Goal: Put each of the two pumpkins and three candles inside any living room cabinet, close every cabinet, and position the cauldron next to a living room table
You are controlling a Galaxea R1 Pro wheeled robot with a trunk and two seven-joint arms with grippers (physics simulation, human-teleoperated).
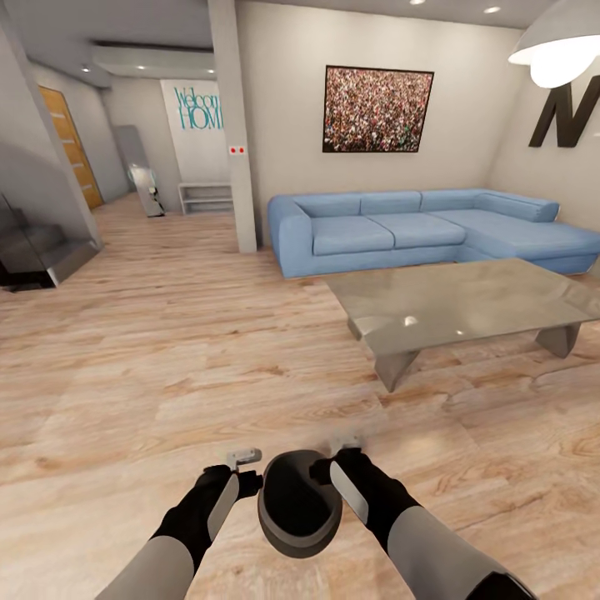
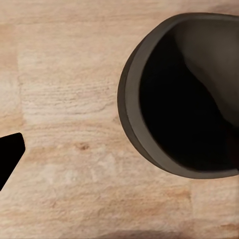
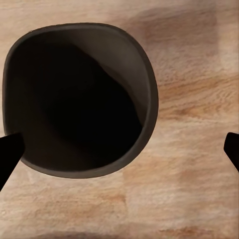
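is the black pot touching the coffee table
Apart. The head view shows the pot low between the two claws, with a wide stretch of bare wood floor between it and the coffee table.

We are looking into a home, an open living room running into an entry hall. A blue sectional sofa [image 1: 417, 229] is sitting against the back wall, with a low glossy grey coffee table [image 1: 467, 304] standing in front of it on a pale wood plank floor [image 1: 167, 350]. A framed picture [image 1: 377, 109] is hanging above the sofa, and a pendant lamp [image 1: 558, 42] is glowing at the upper right. Further back we are seeing a "Welcome HOME" wall sign [image 1: 197, 108], a low white shelf [image 1: 206, 198] under it, and an orange wooden door [image 1: 71, 146] at the far left.
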